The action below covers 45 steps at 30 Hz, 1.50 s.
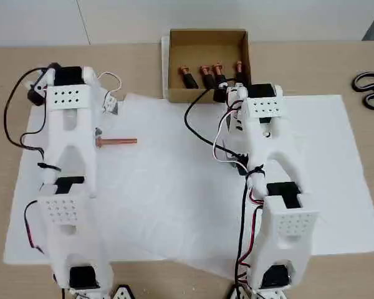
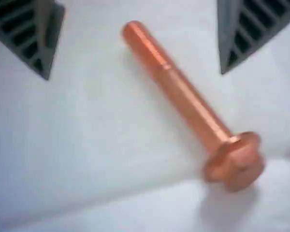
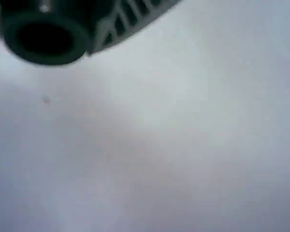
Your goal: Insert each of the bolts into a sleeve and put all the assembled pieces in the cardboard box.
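A copper bolt [image 1: 117, 142] lies flat on the white paper [image 1: 174, 212], its head next to the left arm. In the left wrist view the bolt [image 2: 183, 99] rests just below my left gripper [image 2: 134, 58], which stands open with one grey fingertip [image 2: 36, 43] on each side of the shaft end, not touching it. My right gripper [image 1: 229, 94] sits over the white paper in front of the cardboard box [image 1: 174, 62], shut on a black sleeve [image 3: 38, 38] beside its finger [image 3: 130, 19]. Several bolts in black sleeves [image 1: 204, 76] lie inside the box.
Black scissors [image 1: 371, 89] lie at the far right of the table. Cables hang from both arms, a black loop [image 1: 196, 124] crossing the paper between them. The paper's middle and front are bare.
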Tool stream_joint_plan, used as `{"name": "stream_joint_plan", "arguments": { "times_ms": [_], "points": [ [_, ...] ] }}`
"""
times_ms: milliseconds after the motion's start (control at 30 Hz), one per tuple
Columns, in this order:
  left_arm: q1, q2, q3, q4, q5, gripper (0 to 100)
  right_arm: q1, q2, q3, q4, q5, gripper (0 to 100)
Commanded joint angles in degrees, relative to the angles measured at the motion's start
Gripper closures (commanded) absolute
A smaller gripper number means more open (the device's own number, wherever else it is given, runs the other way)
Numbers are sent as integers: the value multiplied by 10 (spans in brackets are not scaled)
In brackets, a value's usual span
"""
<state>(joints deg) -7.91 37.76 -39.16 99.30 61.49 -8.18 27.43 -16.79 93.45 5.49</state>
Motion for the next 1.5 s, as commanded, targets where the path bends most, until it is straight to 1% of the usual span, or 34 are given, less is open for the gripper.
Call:
{"name": "stream_joint_plan", "arguments": {
  "times_ms": [0, 100, 300, 533, 633, 800, 1267, 1467],
  "points": [
    [3, -42, 37, 11, 3, 783, 4, -7, -30, -8, 1, 992],
    [0, -35, 64, 1, 3, 783, 2, -6, -30, -8, 1, 992],
    [-3, 17, 66, -29, 5, 783, 2, -6, -30, -7, 1, 992],
    [-6, 73, 65, -47, 43, 785, 5, -7, -30, -3, 1, 992],
    [-7, 76, 65, -55, 42, 840, 5, -6, -30, -3, 1, 992],
    [-6, 68, 65, -52, 40, 996, 5, -5, -30, -3, 1, 992],
    [-7, 5, 65, -55, 40, 994, 4, -5, -30, -3, 1, 992],
    [-54, 3, 65, -81, 17, 994, 4, -5, -28, -3, 1, 992]
  ]
}}
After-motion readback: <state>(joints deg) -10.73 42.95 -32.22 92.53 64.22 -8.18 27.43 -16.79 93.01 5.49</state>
